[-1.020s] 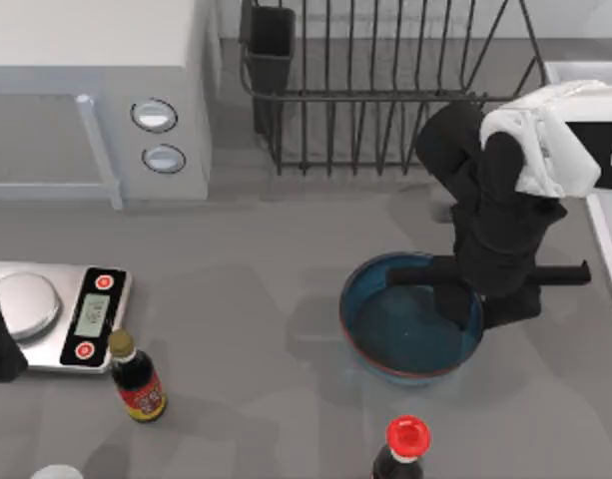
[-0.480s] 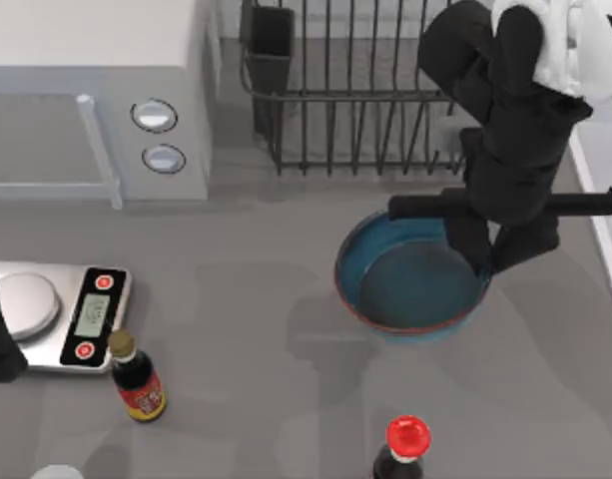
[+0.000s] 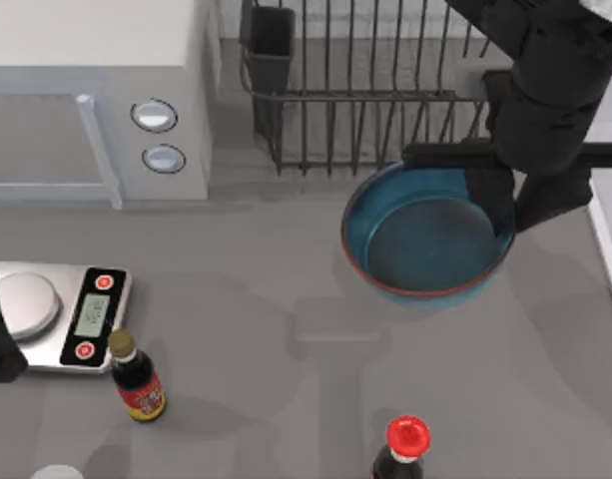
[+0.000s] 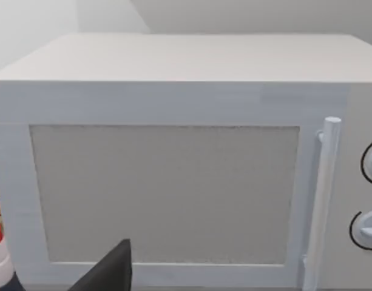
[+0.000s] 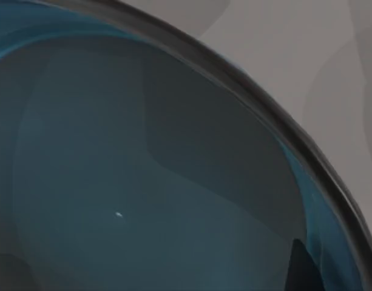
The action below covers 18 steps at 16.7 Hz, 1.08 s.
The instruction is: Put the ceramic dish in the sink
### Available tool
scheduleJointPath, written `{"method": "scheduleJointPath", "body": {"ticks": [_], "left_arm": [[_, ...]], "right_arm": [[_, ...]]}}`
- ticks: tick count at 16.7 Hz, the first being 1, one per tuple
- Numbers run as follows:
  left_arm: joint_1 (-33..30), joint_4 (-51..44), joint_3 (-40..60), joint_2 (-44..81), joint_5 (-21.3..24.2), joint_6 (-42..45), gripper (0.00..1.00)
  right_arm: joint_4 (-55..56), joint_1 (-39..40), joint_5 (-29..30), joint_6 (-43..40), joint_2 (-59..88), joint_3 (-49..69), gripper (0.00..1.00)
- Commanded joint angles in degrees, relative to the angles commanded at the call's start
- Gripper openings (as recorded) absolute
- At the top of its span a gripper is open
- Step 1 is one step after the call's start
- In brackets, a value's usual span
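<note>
- The right gripper [image 3: 507, 205] is clamped on the right rim of the dish [image 3: 425, 244], its fingertips partly hidden by the arm's black bulk.
- The dish, round, glazed teal with a thin reddish rim, hangs above the grey table [image 3: 286, 329], just in front of the wire rack [image 3: 385, 90].
- The sink [image 3: 607, 239] is a pale strip cut off at the right edge.
- The left arm sits parked at the far left by the scale [image 3: 56, 314]; its wrist view faces the white microwave [image 4: 173, 182], and whether that claw is released or clenched I cannot tell.
</note>
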Motion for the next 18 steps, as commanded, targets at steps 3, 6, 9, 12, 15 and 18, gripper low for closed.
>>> {"method": "scheduleJointPath", "body": {"ticks": [3, 6, 9, 12, 15, 18], "left_arm": [[0.00, 0.00, 0.00, 0.00, 0.00, 0.00, 1.00], [0.00, 0.00, 0.00, 0.00, 0.00, 0.00, 1.00], [0.00, 0.00, 0.00, 0.00, 0.00, 0.00, 1.00], [0.00, 0.00, 0.00, 0.00, 0.00, 0.00, 1.00], [0.00, 0.00, 0.00, 0.00, 0.00, 0.00, 1.00], [0.00, 0.00, 0.00, 0.00, 0.00, 0.00, 1.00]], "right_arm": [[0.71, -0.04, -0.26, -0.02, 0.07, -0.43, 0.00], [5.92, -2.35, -2.24, -0.98, -0.94, -3.29, 0.00], [16.18, -6.43, -5.48, -3.13, -2.55, -9.06, 0.00], [30.19, -12.09, -9.31, -6.42, -4.25, -17.75, 0.00], [46.32, -18.98, -13.14, -10.43, -5.68, -28.38, 0.00], [63.82, -26.75, -16.65, -14.76, -6.95, -39.61, 0.00]]}}
